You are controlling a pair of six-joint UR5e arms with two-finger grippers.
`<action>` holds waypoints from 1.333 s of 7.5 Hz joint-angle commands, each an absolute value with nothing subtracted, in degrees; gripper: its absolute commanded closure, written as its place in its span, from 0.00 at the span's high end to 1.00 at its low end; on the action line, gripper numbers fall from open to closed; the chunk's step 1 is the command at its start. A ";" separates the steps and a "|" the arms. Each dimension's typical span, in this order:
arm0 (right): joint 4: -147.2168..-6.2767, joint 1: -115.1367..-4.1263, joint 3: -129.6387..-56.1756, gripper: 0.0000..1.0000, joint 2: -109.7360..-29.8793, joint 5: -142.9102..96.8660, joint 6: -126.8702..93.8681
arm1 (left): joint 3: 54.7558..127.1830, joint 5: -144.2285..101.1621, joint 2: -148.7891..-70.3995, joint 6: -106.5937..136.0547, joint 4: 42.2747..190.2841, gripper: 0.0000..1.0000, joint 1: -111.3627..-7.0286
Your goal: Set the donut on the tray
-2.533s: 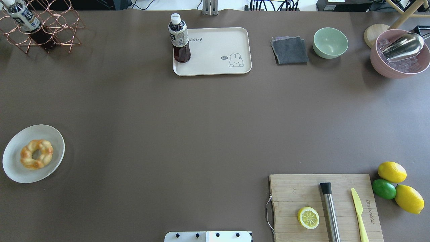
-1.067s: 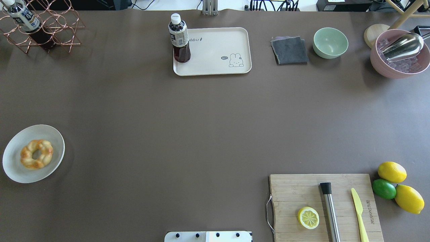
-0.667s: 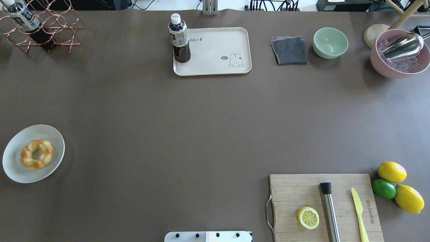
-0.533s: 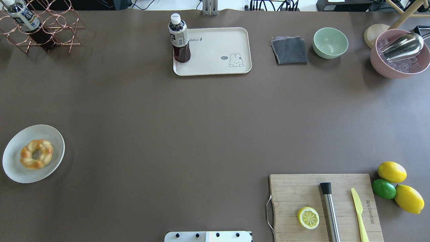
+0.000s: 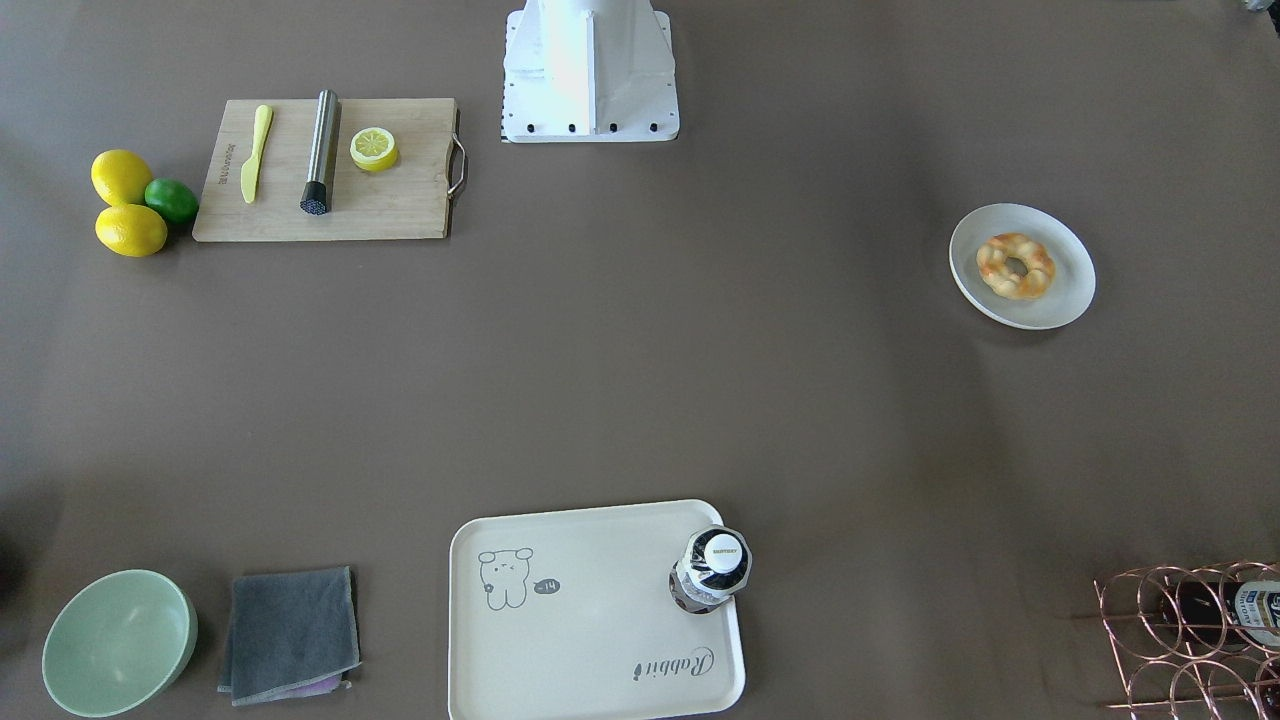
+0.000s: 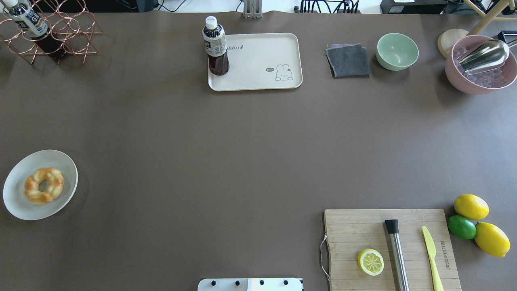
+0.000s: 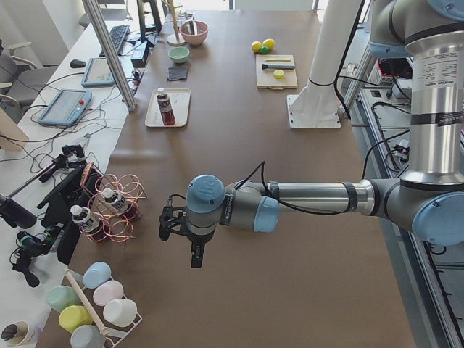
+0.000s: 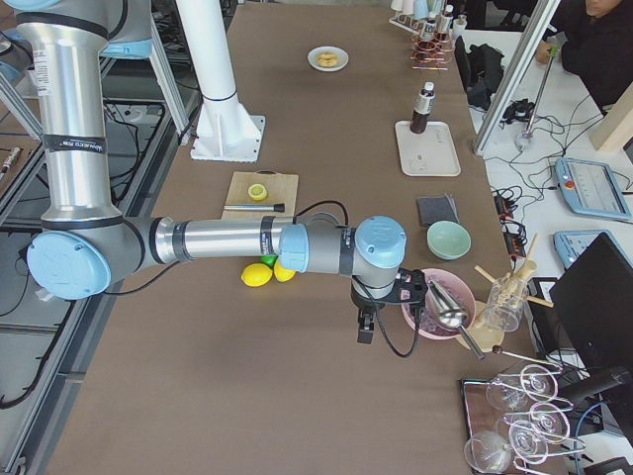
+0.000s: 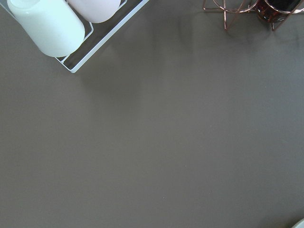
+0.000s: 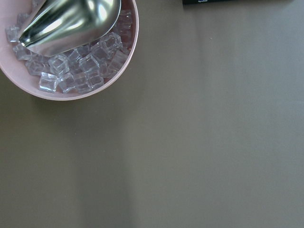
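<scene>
The donut (image 6: 44, 185), a twisted golden ring with orange-brown glazed patches and an open centre hole, is seen lying flat on a round pale plate (image 6: 24, 208) close to the worktop's left edge. The tray (image 6: 258, 60), cream-white with a raised rim and a grey rabbit drawing, is set flat by the middle of the far edge, well apart from the donut.

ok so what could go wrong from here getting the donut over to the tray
The bottle stands upright on the corner of the tray nearest the donut, so a low approach from that side could tip it. The donut lies loose on a shallow plate, so a clumsy pinch could shove the plate or push the donut off it.
</scene>
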State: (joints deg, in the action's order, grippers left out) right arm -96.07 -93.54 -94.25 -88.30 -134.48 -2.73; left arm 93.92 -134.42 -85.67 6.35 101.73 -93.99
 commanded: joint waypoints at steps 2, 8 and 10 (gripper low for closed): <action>-96.06 -93.60 -94.48 1.00 -88.15 -134.56 -2.72 | 96.58 -134.38 -85.43 7.11 102.13 0.98 -93.69; -95.89 -93.60 -94.75 1.00 -88.33 -134.82 -2.81 | 101.78 -137.82 -84.12 21.31 108.76 0.98 -84.13; -95.89 -93.60 -94.75 1.00 -88.24 -134.82 -2.81 | 100.47 -135.81 -79.56 33.94 122.17 0.98 -76.15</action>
